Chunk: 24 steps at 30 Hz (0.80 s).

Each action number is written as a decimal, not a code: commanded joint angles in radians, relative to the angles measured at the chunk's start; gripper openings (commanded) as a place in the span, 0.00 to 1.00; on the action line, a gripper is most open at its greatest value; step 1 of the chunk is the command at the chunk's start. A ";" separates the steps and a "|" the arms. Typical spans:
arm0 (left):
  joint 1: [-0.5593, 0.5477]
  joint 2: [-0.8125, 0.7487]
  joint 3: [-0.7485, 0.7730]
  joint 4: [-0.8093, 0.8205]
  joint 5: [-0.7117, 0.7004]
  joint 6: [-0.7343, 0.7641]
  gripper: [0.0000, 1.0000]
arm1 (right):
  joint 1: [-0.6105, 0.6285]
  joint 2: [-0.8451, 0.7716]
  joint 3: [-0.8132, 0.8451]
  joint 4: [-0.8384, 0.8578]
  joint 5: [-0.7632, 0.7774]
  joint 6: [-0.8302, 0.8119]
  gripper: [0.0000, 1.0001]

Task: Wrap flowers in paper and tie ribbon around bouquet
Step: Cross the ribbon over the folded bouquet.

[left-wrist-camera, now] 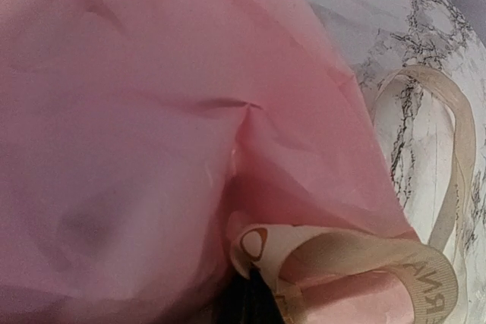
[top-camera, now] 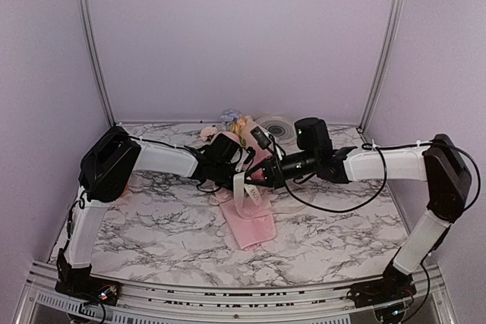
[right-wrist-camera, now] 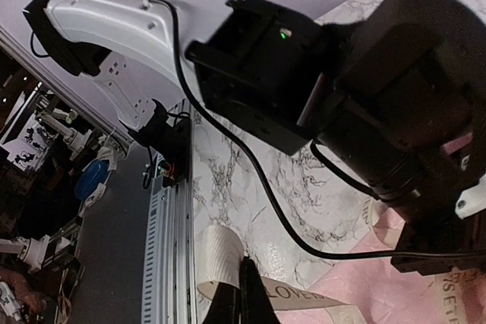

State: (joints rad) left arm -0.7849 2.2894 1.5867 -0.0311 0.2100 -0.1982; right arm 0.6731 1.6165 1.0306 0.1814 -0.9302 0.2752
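The bouquet [top-camera: 252, 227] is lying at the middle of the marble surface [top-camera: 144, 218], its narrow end pointing near and its flowers [top-camera: 237, 123] showing at the far end, just beside a round ringed plate [top-camera: 277, 125]. The cream ribbon [top-camera: 241, 191] is looping loosely across its waist. The left pincer [left-wrist-camera: 247, 301] is sitting fully closed against the pink paper [left-wrist-camera: 152, 111] with the lettered ribbon pinched at its tip, and the right pincer [right-wrist-camera: 244, 297] is likewise pressing fully closed on a stretch of that ribbon
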 commanded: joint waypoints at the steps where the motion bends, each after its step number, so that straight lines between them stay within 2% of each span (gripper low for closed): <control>1: 0.003 -0.001 -0.010 -0.050 -0.005 0.020 0.00 | 0.041 0.123 -0.028 0.077 0.024 0.026 0.00; 9: 0.017 -0.088 -0.052 -0.024 -0.005 0.032 0.00 | 0.021 0.297 -0.017 0.016 0.152 0.004 0.00; 15: 0.048 -0.212 -0.105 -0.024 -0.062 0.047 0.00 | -0.017 0.322 -0.047 -0.003 0.231 0.010 0.00; 24: 0.064 -0.430 -0.160 -0.070 -0.184 0.111 0.00 | -0.075 0.382 0.019 -0.057 0.264 0.033 0.00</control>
State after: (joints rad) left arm -0.7155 1.9800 1.4570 -0.0574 0.1108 -0.1383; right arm 0.6102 1.9850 0.9852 0.1619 -0.7010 0.3035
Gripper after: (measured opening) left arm 0.004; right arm 0.006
